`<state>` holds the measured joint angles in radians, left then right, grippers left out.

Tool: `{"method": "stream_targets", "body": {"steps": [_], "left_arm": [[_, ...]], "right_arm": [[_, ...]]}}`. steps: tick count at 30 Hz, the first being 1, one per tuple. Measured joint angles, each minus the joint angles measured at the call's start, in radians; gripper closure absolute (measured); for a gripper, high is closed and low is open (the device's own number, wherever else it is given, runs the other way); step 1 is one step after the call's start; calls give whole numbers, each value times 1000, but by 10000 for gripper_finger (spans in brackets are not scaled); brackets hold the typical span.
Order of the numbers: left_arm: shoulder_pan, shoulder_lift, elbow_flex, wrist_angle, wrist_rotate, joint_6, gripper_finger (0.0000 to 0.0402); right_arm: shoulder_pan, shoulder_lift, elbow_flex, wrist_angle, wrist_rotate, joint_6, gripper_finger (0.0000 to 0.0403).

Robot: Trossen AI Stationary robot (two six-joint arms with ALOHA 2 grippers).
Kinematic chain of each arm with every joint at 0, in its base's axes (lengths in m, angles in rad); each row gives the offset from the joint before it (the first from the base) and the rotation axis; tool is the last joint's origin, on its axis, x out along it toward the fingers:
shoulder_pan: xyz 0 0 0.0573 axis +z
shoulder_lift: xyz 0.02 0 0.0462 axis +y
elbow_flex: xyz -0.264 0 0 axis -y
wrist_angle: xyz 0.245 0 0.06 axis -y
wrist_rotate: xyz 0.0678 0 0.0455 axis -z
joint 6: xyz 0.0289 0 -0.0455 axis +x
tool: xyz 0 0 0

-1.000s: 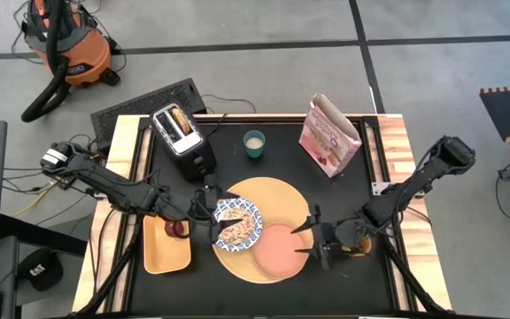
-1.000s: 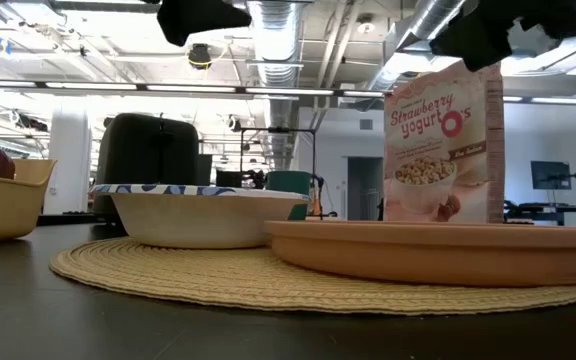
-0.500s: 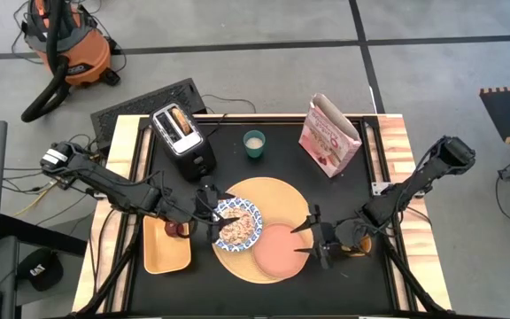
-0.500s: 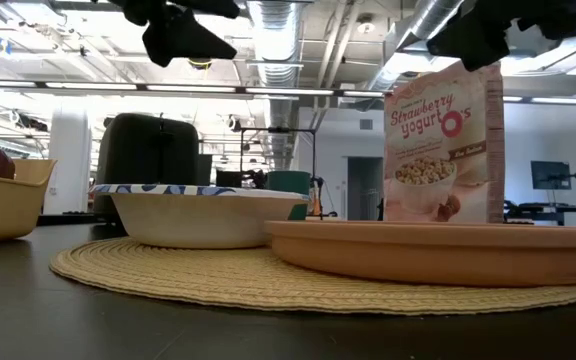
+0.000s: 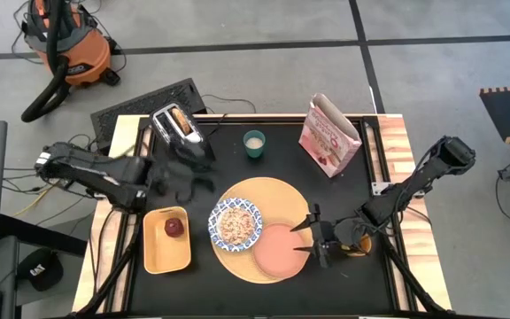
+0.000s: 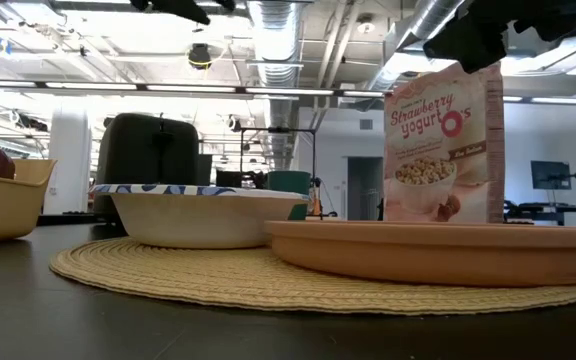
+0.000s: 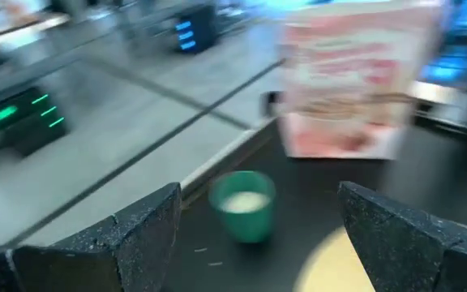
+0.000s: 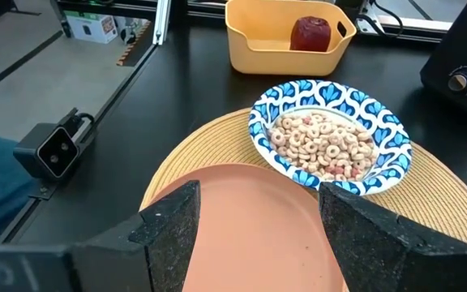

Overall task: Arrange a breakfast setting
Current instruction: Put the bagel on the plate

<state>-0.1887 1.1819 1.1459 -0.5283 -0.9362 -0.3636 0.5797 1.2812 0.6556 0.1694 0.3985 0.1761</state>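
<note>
Reading "Strawberry yogurt O's", the cereal bag (image 6: 443, 140) stands behind the tan board (image 5: 277, 199) bearing cereal-filled patterned bowl (image 5: 235, 223) and pink plate (image 5: 278, 249); left gripper (image 7: 254, 235) and right gripper (image 8: 258, 223) both gape empty.

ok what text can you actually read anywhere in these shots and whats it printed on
"Strawberry yogurt O's": front of the pink cereal bag, clear in the low view.
Small banner under that name on the same bag: too small to read.
Pink print on the bag's side in the high view: too small to read.
Bag in the left wrist view: blurred, unreadable.
Light mark on the dark cap lying on the floor beside the table: "CAT".
Nothing else carries legible text.
</note>
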Motion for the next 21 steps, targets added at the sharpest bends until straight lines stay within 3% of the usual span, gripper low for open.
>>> {"method": "stream_targets", "body": {"steps": [9,21], "left_arm": [[327,4,56,-320,16,-180,86],[602,88,41,-362,168,-200,86]], "right_arm": [[0,0,0,-6,0,0,124],[0,0,0,-12,1,1,124]]}}
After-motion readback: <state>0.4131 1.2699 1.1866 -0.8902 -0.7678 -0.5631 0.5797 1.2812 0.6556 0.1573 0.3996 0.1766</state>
